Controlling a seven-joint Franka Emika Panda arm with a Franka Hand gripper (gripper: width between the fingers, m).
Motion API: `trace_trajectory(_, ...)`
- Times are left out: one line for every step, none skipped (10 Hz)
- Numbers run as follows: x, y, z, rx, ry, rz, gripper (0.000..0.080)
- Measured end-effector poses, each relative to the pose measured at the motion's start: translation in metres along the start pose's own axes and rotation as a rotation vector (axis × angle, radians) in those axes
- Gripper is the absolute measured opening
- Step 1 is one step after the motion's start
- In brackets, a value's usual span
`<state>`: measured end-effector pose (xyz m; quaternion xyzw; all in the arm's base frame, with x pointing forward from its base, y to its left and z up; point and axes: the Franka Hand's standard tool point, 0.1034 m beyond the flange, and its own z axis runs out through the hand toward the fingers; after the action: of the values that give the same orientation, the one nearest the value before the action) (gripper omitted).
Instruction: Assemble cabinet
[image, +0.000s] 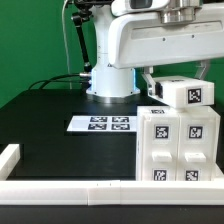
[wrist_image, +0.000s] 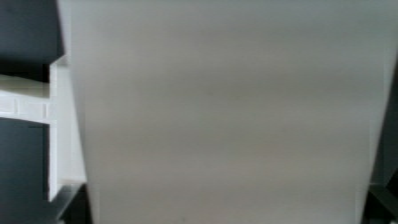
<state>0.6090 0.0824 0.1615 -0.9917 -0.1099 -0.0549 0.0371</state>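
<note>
The cabinet stood on the black table at the exterior view's right, with a tagged white piece on top. That piece was probably mid-fitting and not clearly seated. The gripper was holding it, the jaws closed on its sides.

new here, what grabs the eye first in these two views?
The white cabinet, covered in black-and-white tags, stands at the exterior view's right with a smaller tagged block just above it, under the big white arm. The marker board lies flat mid-table. The wrist view is nearly filled by a plain white surface, too close to identify.
</note>
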Motion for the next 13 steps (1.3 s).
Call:
trace_trajectory(-0.0007,0.0008,0.0029,0.001,-0.004,-0.002,0.0557)
trace_trajectory(-0.0015,0.0021,0.0062,0.001,-0.009,-0.004,0.0557)
trace_trajectory(-0.0026,0.0030,0.0091,0.002,-0.011,-0.003,0.0557)
trace_trajectory(-0.0008,0.0035,0.0095,-0.001,0.008,-0.003,0.0557)
trace_trajectory(0.0008,0.0035,0.0096,-0.004,0.023,-0.003,0.0557)
trace_trajectory(0.0015,0.0036,0.0095,-0.005,0.028,-0.003,0.0557)
trace_trajectory(0.0016,0.0036,0.0094,-0.005,0.028,-0.003,0.0557)
trace_trajectory(0.0016,0.0036,0.0094,-0.005,0.028,-0.003,0.0557)
trace_trajectory(0.0016,0.0036,0.0094,-0.005,0.028,-0.003,0.0557)
trace_trajectory(0.0016,0.0035,0.0094,-0.005,0.028,0.003,0.0557)
trace_trajectory(0.0016,0.0035,0.0094,-0.004,0.028,0.018,0.0557)
trace_trajectory(0.0016,0.0035,0.0094,-0.004,0.028,0.016,0.0557)
trace_trajectory(0.0016,0.0034,0.0094,-0.004,0.028,0.022,0.0557)
